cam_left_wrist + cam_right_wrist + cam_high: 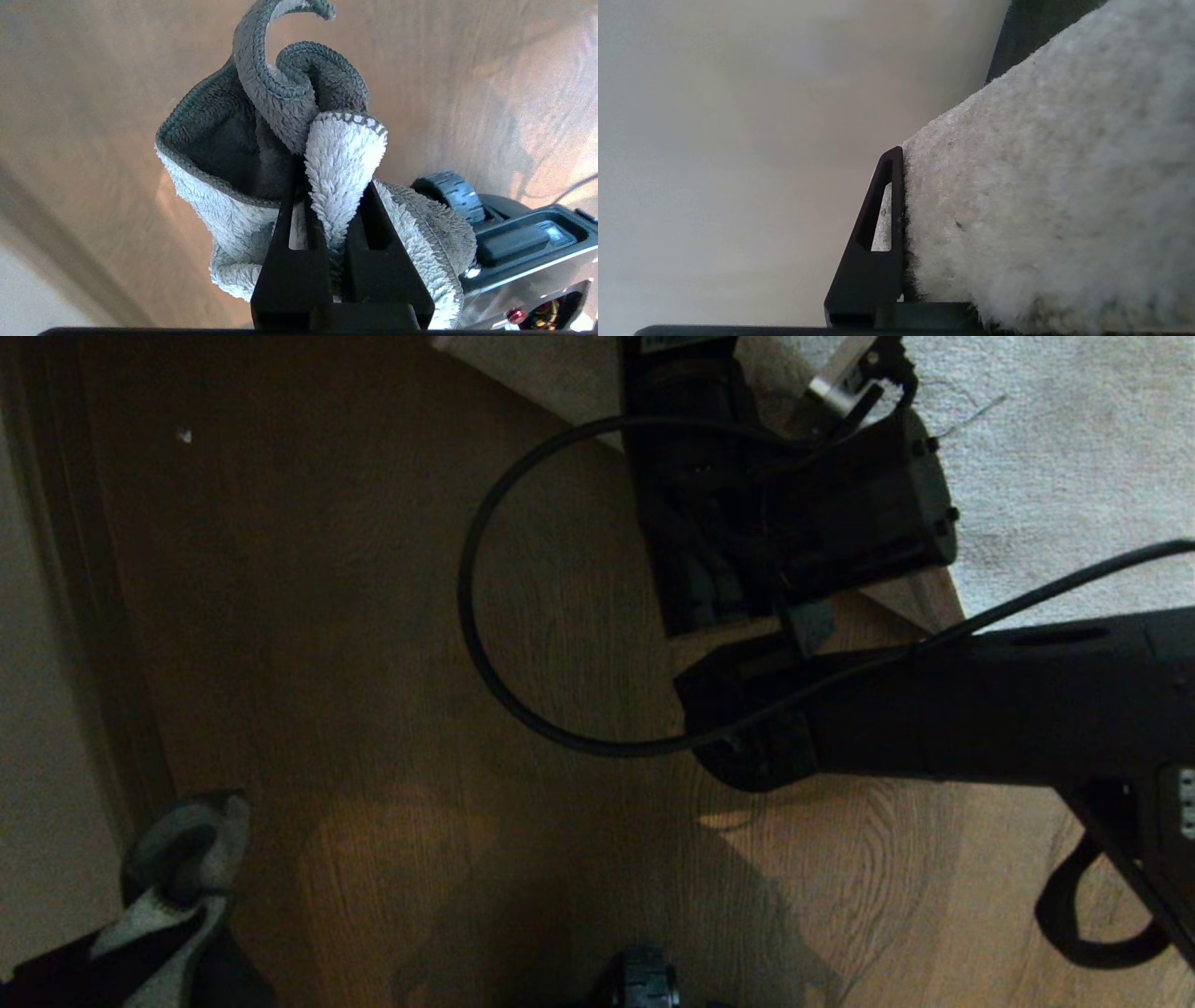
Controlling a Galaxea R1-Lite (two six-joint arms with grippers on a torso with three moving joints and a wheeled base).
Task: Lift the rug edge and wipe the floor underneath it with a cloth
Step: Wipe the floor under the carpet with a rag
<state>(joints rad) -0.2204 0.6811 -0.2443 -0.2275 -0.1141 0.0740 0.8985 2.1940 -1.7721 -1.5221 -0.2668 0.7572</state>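
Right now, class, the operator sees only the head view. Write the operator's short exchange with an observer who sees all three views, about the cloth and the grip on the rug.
Operator: Is the cloth really gripped on the left?
Observer: Yes. In the left wrist view the left gripper is shut on a pale fold of the cloth, and the rest bunches past the fingertips.
Operator: And the right gripper on the rug edge?
Observer: In the right wrist view the right gripper has one finger flat against the pile of the rug edge. The other finger is hidden behind the rug.
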